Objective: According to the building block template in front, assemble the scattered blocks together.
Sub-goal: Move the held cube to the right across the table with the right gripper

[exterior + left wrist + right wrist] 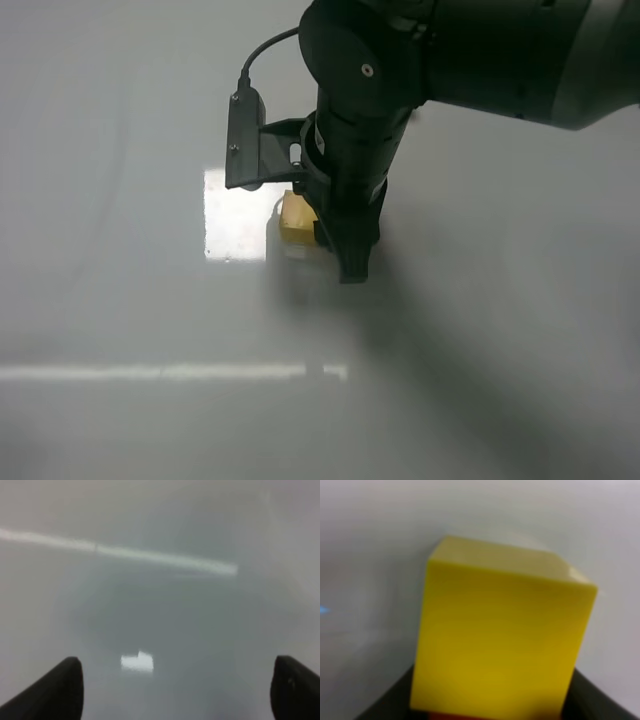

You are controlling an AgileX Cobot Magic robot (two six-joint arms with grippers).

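The yellow cube [500, 640] has smooth, matte faces and crisp edges, and a red strip [447, 715] shows just under it. It is held up above the glossy grey table [120, 120], against the right gripper [352, 262]. Dark fingers flank the cube and clamp it. The left gripper [175, 690] is spread wide over bare table.

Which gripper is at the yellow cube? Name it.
The right gripper: the yellow cube sits close between its fingers. The left gripper hangs open with nothing between its fingers.
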